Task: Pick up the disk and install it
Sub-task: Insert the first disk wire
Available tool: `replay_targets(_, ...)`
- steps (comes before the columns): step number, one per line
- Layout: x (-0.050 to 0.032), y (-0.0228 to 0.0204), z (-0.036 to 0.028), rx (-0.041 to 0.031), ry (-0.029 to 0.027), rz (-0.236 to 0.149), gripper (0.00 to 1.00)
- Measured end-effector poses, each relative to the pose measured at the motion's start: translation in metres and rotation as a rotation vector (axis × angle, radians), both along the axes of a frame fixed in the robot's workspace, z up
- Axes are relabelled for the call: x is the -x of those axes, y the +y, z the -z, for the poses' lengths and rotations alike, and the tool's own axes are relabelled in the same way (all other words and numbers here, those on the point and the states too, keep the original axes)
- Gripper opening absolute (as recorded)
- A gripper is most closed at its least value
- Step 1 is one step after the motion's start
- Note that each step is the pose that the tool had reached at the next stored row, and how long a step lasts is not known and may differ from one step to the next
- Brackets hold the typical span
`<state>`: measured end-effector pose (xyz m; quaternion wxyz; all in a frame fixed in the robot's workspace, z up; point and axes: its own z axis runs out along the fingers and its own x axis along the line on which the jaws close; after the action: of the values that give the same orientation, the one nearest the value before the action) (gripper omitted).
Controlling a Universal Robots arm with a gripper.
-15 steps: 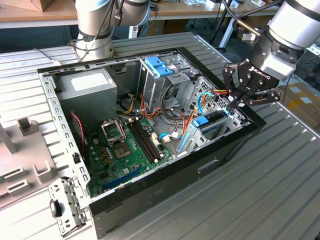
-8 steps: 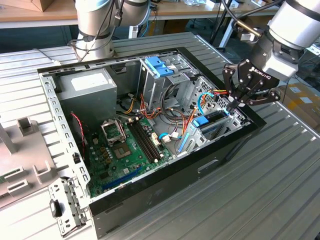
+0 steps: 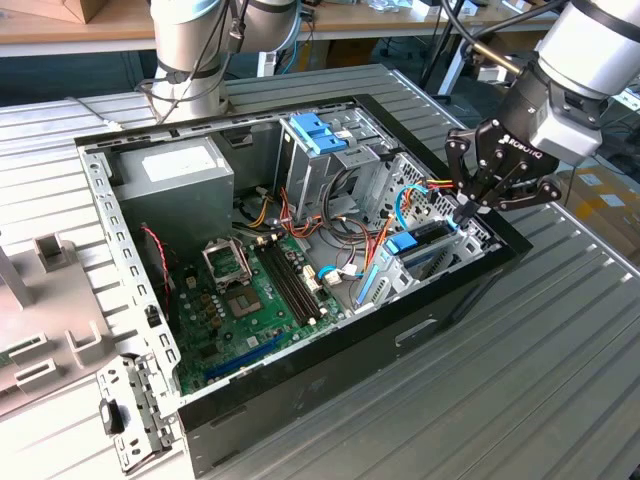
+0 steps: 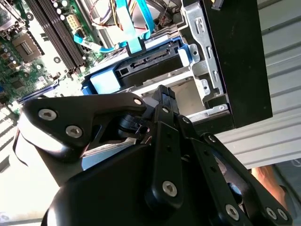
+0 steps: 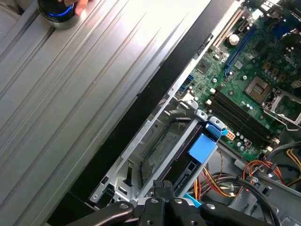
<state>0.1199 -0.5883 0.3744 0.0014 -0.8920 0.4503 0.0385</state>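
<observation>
Ribbed metal table (image 3: 560,350), open computer case (image 3: 300,420) on it. Gripper (image 3: 470,205) sits over the drive cage (image 5: 155,155) at the case's front corner, fingers together, holding nothing. Disk (image 4: 150,70) sits in the cage, blue rails showing.

Ribbed grey metal tabletop (image 3: 560,370); wooden bench (image 3: 60,25) behind; bright glare on ribs.

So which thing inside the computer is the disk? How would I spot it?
Find the open computer case on the metal table. At its corner on the exterior view's right, under the gripper, a metal cage holds the disk. It is the flat dark slab with blue plastic rails, unlike the green board beside it.
</observation>
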Motion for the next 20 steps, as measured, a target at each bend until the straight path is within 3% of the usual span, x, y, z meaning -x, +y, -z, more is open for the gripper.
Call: replay_targets(20,0.0,0.0,0.0001,0.0,0.0,-0.11,0.11)
